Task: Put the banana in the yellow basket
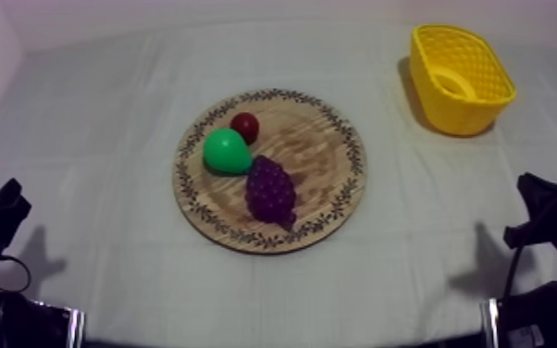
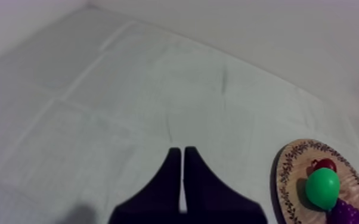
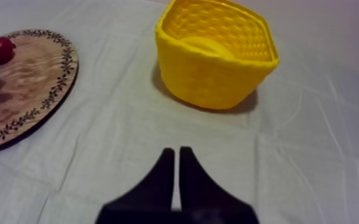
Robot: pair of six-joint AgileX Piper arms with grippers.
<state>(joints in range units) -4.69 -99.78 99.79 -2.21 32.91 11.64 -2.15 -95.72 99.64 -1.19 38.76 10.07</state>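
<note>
Banana [image 3: 203, 45] lies inside the yellow basket [image 3: 217, 89], a pale curve against its floor, so the task reads as done. The wooden board [image 1: 310, 153] in the middle of the bench [image 1: 106, 120] carries the pear [image 1: 226, 151], the small red fruit [image 1: 244, 126] and the grapes [image 1: 271, 190], clustered toward one half. Left pincer [image 2: 182, 152] hangs low over bare cloth beside the board, fingers pressed together on nothing; right pincer [image 3: 176, 152] is likewise together and empty, facing the basket, both parked clear, probably because nothing is left to carry.
</note>
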